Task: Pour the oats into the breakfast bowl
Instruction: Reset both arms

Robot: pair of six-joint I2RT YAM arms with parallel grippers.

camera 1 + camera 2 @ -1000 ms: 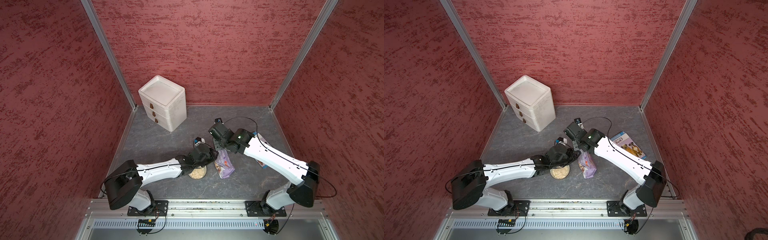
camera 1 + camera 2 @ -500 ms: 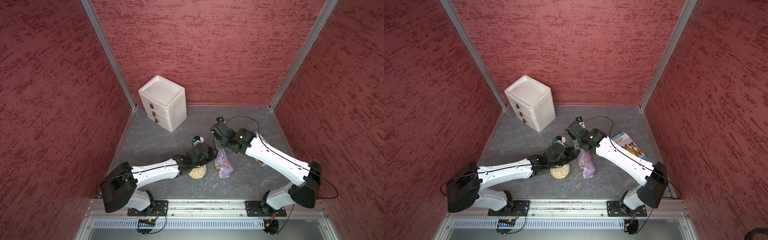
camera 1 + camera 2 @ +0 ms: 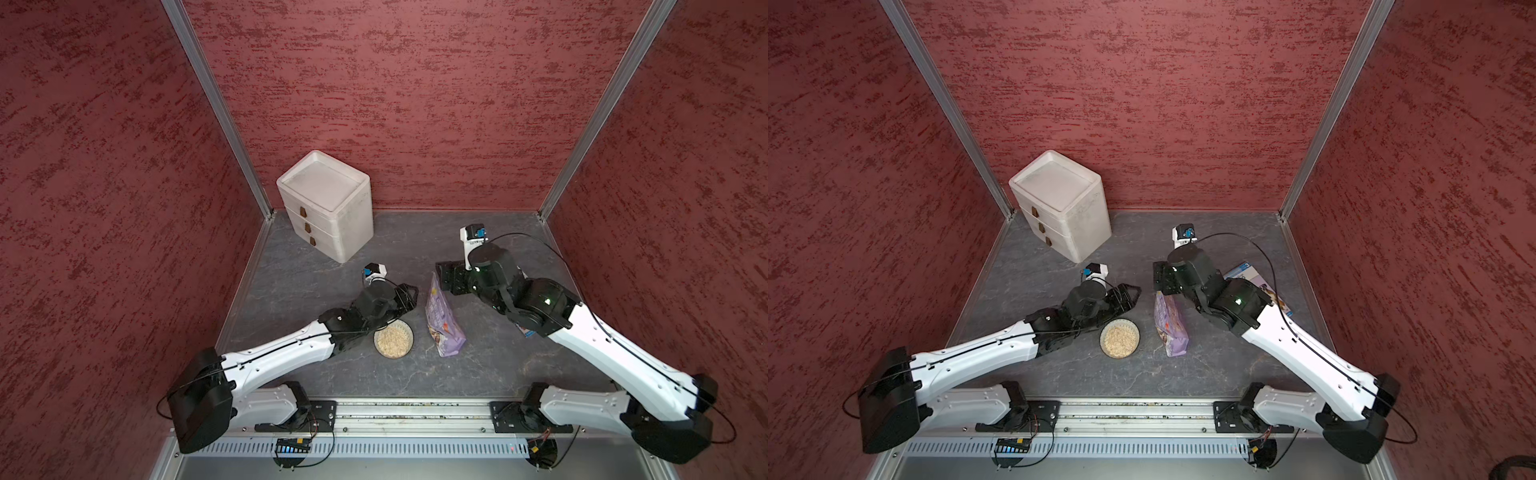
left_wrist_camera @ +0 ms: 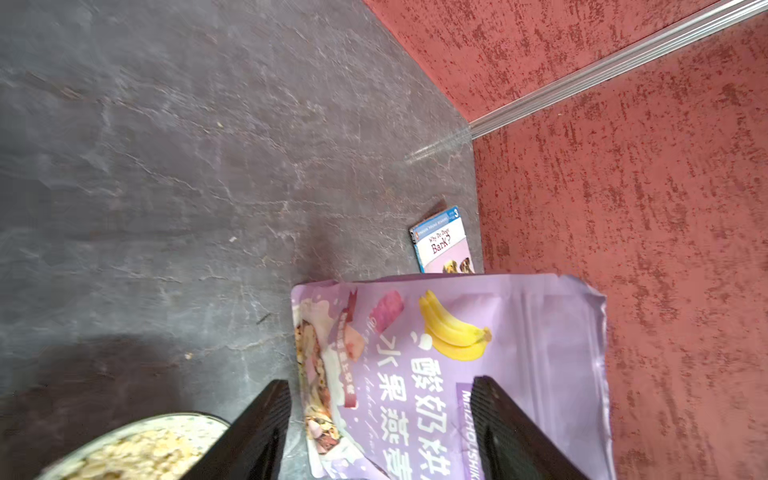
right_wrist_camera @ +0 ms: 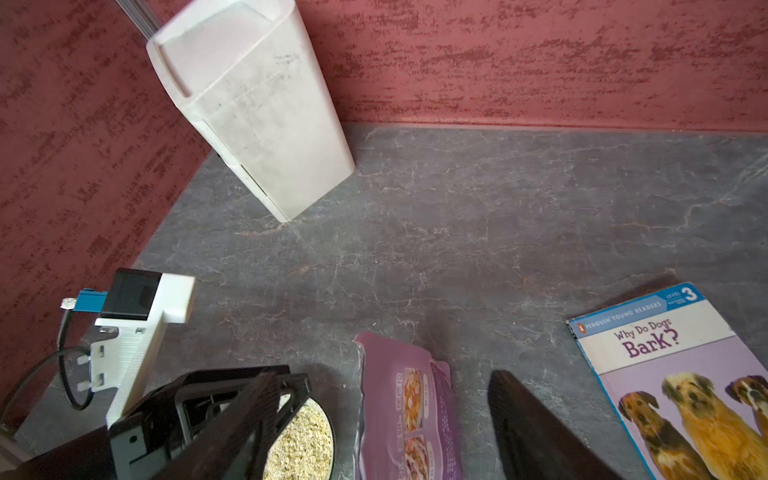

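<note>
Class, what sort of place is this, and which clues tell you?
Probably a robot test booth, not a real kitchen: textured red panel walls enclose a grey stone-look tabletop, and two white robot arms are bolted to a metal rail.

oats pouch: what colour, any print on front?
Lilac-purple pouch with yellow bananas, food pictures and white lettering; shows best in the left wrist view.

Book (image 5: 665,357) cover: "PENGUIN YOUNG READERS", "LEVEL 3", "Why Do Dogs Bark?". Oats pouch (image 4: 415,365) front: Chinese characters, partly hidden "MEIZHOUSHIK".
</note>
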